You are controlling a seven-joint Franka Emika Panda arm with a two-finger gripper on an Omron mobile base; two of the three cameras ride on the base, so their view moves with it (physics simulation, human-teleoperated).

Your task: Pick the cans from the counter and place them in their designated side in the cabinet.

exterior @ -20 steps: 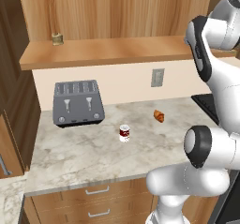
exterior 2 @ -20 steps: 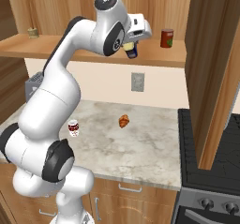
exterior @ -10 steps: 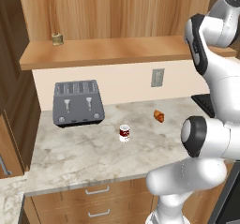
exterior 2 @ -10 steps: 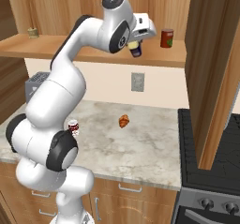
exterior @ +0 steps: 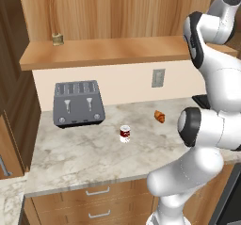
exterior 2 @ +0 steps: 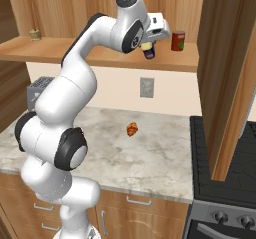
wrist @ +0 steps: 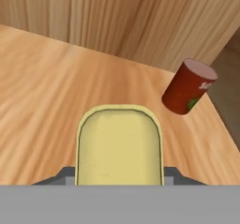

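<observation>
My gripper [exterior 2: 149, 45] is shut on the dark blue can [exterior 2: 148, 52], holding it just above the right part of the cabinet's shelf board [exterior 2: 95, 55]. In the hand view the can's yellow top [wrist: 119, 143] sits between my fingers, over the wooden shelf [wrist: 42, 82]. The red-and-white can [exterior: 124, 133] stands upright on the marbled counter [exterior: 80, 158], in front of and to the right of the toaster.
A dark red can [exterior 2: 178, 40] stands on the shelf just right of my gripper, also in the hand view [wrist: 187, 87]. An olive-tan can [exterior: 57, 39] sits at the shelf's far left. A toaster [exterior: 78, 102] and a croissant [exterior: 160, 116] lie on the counter. A stove [exterior 2: 225, 173] is at the right.
The arm has carried the blue can a little to the right along the shelf, closer to the dark red can. The things on the counter have not moved.
</observation>
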